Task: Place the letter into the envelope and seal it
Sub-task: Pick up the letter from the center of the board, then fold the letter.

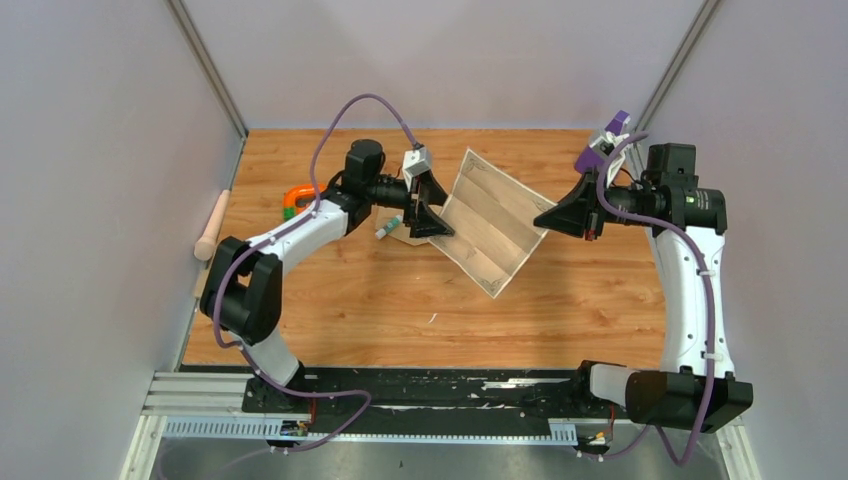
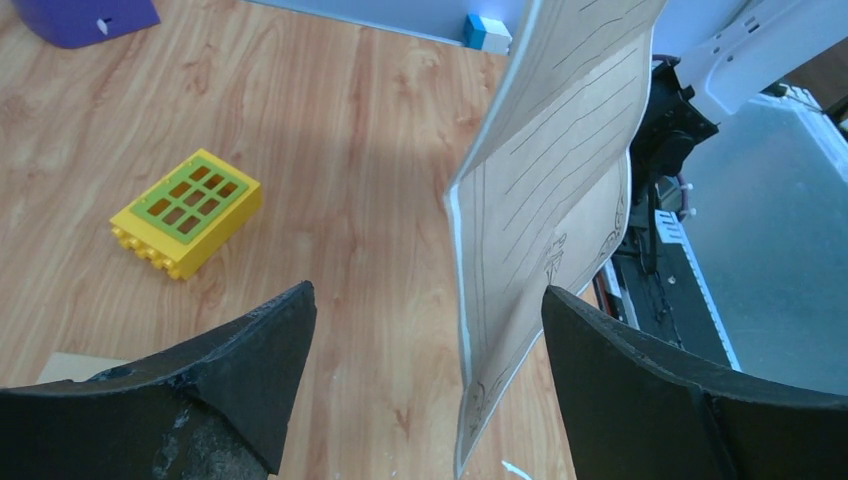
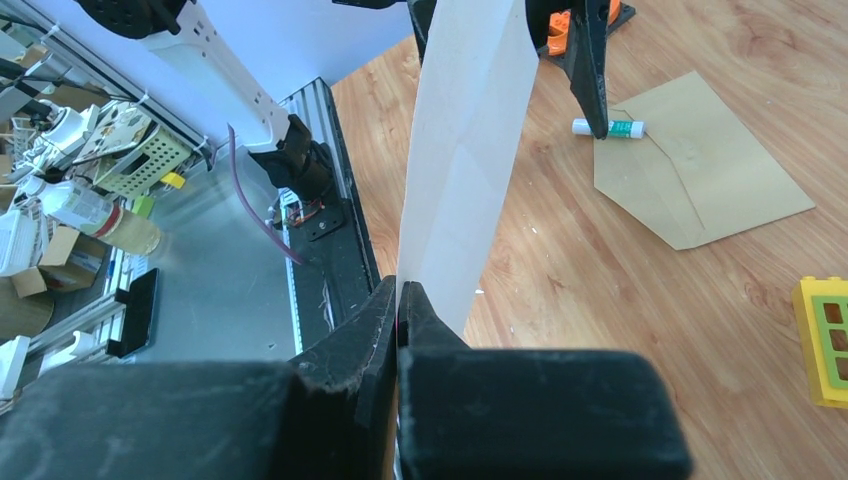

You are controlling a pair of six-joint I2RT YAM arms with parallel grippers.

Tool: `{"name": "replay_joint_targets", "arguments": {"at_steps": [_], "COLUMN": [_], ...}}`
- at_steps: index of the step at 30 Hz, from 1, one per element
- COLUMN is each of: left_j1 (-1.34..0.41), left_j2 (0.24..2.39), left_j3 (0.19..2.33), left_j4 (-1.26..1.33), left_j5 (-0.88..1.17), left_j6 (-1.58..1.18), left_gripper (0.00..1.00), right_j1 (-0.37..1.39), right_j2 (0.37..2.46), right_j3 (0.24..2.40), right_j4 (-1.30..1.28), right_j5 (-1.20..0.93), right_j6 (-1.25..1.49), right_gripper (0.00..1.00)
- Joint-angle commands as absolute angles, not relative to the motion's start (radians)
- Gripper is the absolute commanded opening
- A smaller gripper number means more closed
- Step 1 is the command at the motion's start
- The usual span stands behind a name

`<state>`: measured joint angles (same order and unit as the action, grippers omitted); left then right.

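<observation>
The letter [image 1: 490,220] is a cream sheet with a thin pale border, held up on edge above the table. My right gripper [image 1: 560,218] is shut on its right edge; the pinch shows in the right wrist view [image 3: 398,290], with the letter [image 3: 470,130] rising from it. My left gripper [image 1: 425,215] is open at the sheet's left edge. In the left wrist view [image 2: 430,340] the letter [image 2: 545,200] hangs between the jaws, nearer the right finger, untouched. The brown envelope [image 3: 700,180] lies flat with its flap open, mostly hidden under the left gripper in the top view.
A glue stick [image 3: 610,127] lies at the envelope's flap, also in the top view [image 1: 385,230]. A yellow-green block [image 2: 187,210] sits on the table. A purple object [image 1: 600,150] is at back right, an orange ring [image 1: 297,200] and a wooden roller [image 1: 212,225] at left.
</observation>
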<state>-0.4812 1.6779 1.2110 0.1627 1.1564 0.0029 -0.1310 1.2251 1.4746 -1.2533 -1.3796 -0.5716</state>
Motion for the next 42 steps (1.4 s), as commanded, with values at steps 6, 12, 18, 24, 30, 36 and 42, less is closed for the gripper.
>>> {"name": "replay_joint_targets", "arguments": {"at_steps": [6, 12, 18, 24, 30, 36, 42], "left_j1": [-0.485, -0.489, -0.497, -0.499, -0.499, -0.499, -0.499], "left_j2": [1.757, 1.758, 1.737, 1.731, 1.725, 1.709, 1.698], "left_j3": [1.262, 1.258, 1.232, 1.226, 1.215, 1.206, 1.204], "left_j4": [0.251, 0.288, 0.32, 0.339, 0.385, 0.392, 0.393], "left_j5": [1.337, 1.397, 1.4, 1.389, 1.34, 1.279, 1.256], "left_j6": [-0.182, -0.236, -0.253, -0.276, -0.314, -0.316, -0.319], "left_gripper": [0.71, 0.54, 0.4, 0.1, 0.0, 0.0, 0.0], "right_j1": [-0.127, -0.127, -0.127, -0.127, -0.127, -0.126, -0.11], "right_j2": [1.239, 1.258, 1.28, 1.273, 1.251, 1.231, 1.224], "right_j3": [1.525, 1.519, 1.496, 1.488, 1.473, 1.456, 1.425], "right_j4": [-1.259, -1.224, -1.196, -1.184, -1.18, -1.18, -1.181], "right_j5": [-1.397, -1.357, -1.348, -1.349, -1.336, -1.351, -1.368], "right_j6": [-0.63, -0.639, -0.64, -0.64, -0.658, -0.669, -0.675], "right_gripper": [0.0, 0.0, 0.0, 0.0, 0.05, 0.31, 0.48]}}
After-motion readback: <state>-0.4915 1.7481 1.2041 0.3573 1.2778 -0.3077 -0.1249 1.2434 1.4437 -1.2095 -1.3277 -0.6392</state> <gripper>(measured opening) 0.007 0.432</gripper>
